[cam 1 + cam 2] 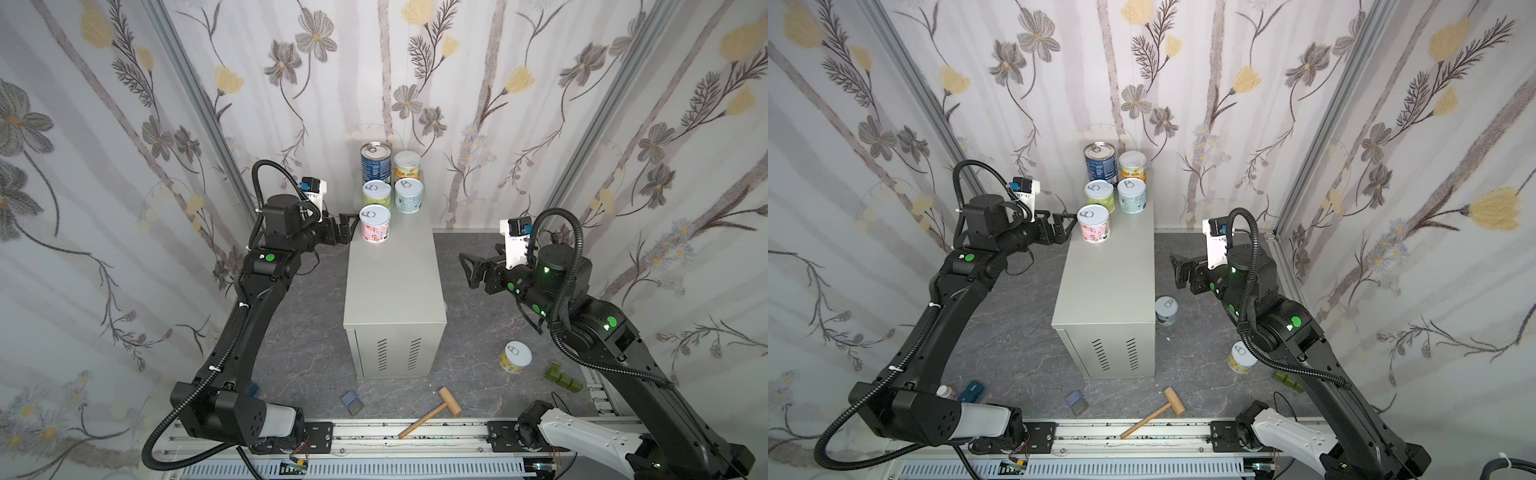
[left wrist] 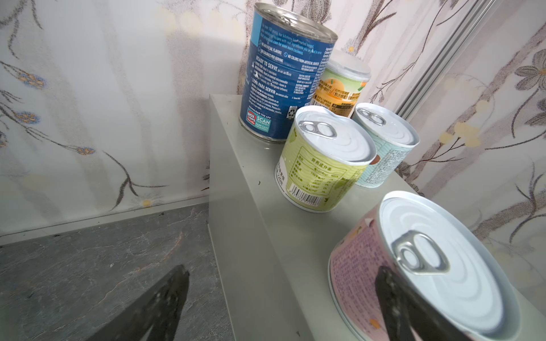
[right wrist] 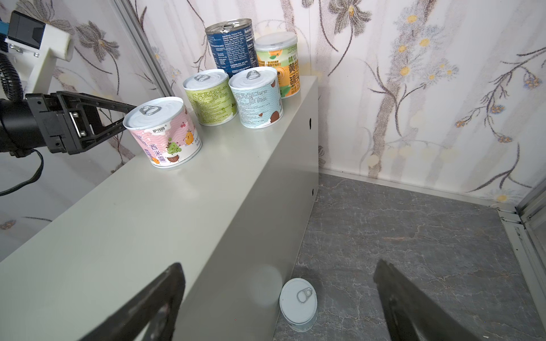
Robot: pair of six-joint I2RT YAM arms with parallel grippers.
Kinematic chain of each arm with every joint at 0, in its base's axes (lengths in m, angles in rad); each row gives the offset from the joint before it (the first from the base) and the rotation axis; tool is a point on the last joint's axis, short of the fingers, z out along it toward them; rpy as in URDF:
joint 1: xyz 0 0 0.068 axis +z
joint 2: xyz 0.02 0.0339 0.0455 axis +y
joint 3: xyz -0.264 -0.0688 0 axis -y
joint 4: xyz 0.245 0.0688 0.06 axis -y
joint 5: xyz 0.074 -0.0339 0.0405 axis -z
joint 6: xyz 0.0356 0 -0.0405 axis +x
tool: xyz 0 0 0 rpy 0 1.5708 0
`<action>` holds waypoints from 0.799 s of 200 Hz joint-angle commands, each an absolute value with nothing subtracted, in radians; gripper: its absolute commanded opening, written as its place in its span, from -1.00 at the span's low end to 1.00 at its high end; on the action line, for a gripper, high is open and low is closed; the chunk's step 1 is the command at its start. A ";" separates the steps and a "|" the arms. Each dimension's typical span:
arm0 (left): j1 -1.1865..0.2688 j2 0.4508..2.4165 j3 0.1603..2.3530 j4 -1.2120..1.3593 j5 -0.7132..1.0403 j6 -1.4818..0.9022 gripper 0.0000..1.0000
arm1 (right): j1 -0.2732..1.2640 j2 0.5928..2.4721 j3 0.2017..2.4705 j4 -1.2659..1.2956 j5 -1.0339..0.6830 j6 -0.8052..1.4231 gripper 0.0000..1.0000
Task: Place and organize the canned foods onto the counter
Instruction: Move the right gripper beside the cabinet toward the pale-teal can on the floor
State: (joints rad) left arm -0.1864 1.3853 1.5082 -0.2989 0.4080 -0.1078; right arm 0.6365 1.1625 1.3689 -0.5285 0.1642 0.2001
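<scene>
The counter [image 1: 395,286] is a tall light-grey box. Its far end carries several cans: a tall blue can [image 1: 376,163], an orange can [image 1: 407,165], a green can [image 1: 377,194], a pale blue can [image 1: 409,196] and a pink can [image 1: 375,225]. My left gripper [image 1: 352,227] stands open at the pink can's left side. In the left wrist view one finger [image 2: 393,298] crosses in front of that can [image 2: 354,259]. My right gripper [image 1: 467,271] hangs open and empty right of the counter. A pale grey-blue can [image 3: 298,304] stands on the floor below it. A yellow can [image 1: 515,358] stands further forward.
On the dark marbled floor in front of the counter lie a wooden mallet [image 1: 430,411], a small blue-grey block [image 1: 352,402] and a green piece [image 1: 563,377]. A dark blue item [image 1: 973,390] lies by the left arm's base. Flowered walls close three sides.
</scene>
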 commanded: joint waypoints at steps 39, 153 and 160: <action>-0.204 1.384 1.511 -0.267 0.418 -0.109 1.00 | 0.632 1.163 1.354 -0.506 0.169 0.202 0.99; -0.198 1.314 1.522 -0.370 0.242 -0.074 1.00 | 0.633 1.234 1.407 -0.479 0.154 0.193 0.99; -0.198 1.306 1.522 -0.382 0.232 -0.073 1.00 | 0.631 1.239 1.408 -0.476 0.160 0.194 0.99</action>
